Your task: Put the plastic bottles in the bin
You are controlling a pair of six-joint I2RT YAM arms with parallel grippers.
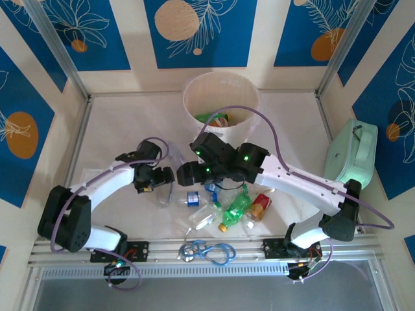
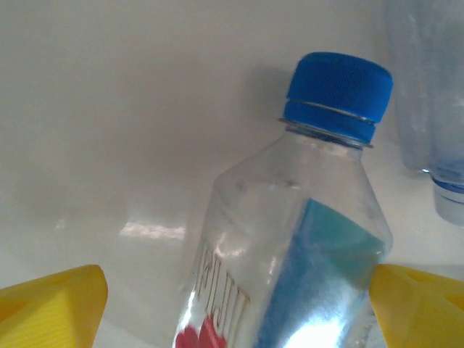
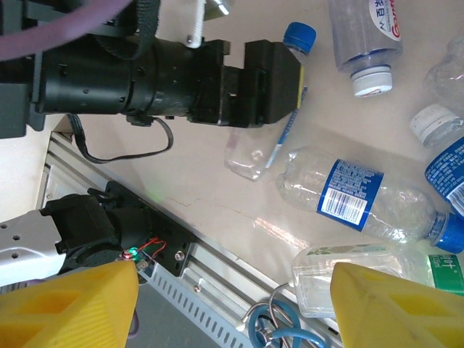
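A clear plastic bottle [image 2: 290,239] with a blue cap lies on the white table between my left gripper's [image 2: 239,308] yellow fingers [image 2: 51,308]. The jaws stand open, with a wide gap on the bottle's left side. In the top view this left gripper [image 1: 162,177] hangs left of the bottle pile [image 1: 237,207]. My right gripper [image 3: 232,312] is open and empty high above the middle of the table, and sits beside the left one [image 1: 189,173]. The cream-white bin [image 1: 220,87] stands at the back with bottles inside. The straddled bottle [image 3: 264,148] lies under the left gripper [image 3: 272,72].
Several loose bottles lie close by: a blue-labelled clear one [image 3: 355,192], a white-capped one [image 3: 370,36], a green one [image 1: 237,206] and a red one [image 1: 260,206]. A blue cable loop [image 1: 211,251] lies on the front rail. A mint-green case [image 1: 353,155] leans at the right wall.
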